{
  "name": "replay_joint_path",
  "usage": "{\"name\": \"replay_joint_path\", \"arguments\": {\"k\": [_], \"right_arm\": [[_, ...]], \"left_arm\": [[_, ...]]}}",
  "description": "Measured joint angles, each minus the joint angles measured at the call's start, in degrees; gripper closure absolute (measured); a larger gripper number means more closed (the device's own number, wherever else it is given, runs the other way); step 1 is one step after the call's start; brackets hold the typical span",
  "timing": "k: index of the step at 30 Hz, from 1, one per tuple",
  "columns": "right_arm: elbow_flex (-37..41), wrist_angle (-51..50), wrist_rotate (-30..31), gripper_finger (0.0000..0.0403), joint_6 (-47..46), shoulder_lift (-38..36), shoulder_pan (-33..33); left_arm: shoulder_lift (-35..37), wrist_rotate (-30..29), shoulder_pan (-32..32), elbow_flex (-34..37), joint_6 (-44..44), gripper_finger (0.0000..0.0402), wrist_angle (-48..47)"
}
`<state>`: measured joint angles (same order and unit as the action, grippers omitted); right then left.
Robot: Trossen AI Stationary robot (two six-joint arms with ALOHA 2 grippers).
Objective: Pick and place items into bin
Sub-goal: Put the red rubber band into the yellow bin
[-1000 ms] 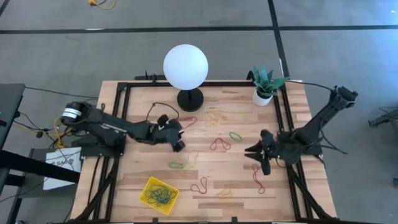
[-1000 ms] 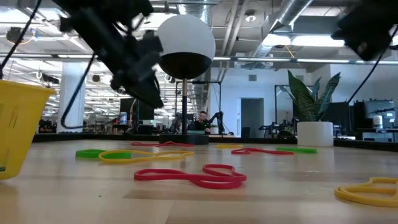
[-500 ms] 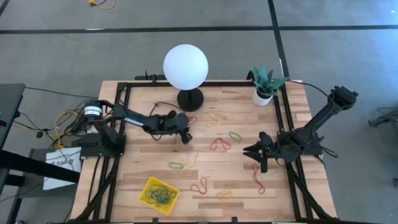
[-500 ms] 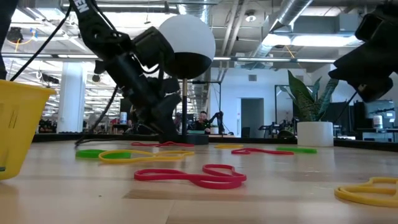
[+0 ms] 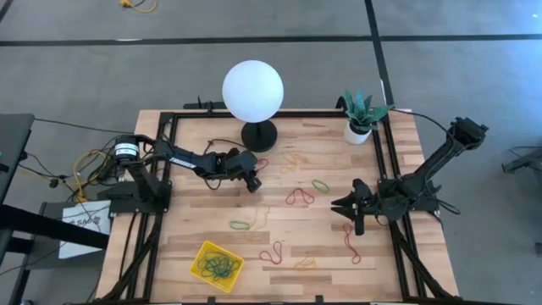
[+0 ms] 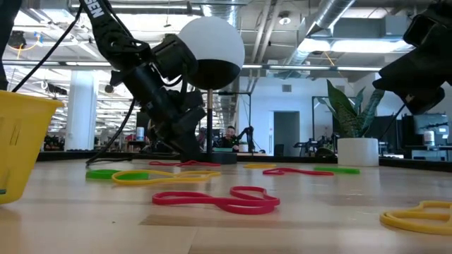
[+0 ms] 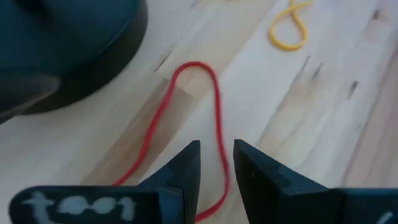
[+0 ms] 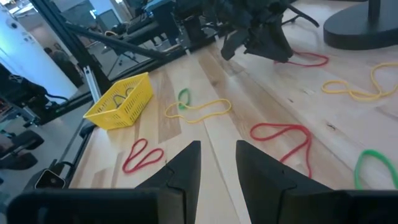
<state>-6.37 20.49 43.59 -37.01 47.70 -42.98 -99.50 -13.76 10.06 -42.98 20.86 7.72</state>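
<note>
Bands mostly still on the table

The yellow bin holds a few bands; many lie scattered. Left gripper, jaws open, straddles a red band beside the lamp base; right gripper waits open, empty.

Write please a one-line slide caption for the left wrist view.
Left tool, open, straddles a red rubber band beside the lamp base.
</note>
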Motion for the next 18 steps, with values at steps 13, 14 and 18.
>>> {"name": "replay_joint_path", "arguments": {"k": [13, 14, 18], "right_arm": [[-0.01, 0.10, -0.09, 0.0308, -0.02, 0.00, 0.00], [-0.02, 0.11, -0.11, 0.0308, -0.02, 0.00, 0.00], [-0.02, 0.16, -0.11, 0.0308, -0.04, 0.00, 0.00]], "left_arm": [[0.18, 0.24, -0.02, 2.85, 3.38, 0.0315, 0.49], [0.20, 0.24, -0.11, 3.00, 3.57, 0.0315, 0.56], [0.20, 0.09, -0.80, 3.51, 3.74, 0.0315, 1.75]]}}
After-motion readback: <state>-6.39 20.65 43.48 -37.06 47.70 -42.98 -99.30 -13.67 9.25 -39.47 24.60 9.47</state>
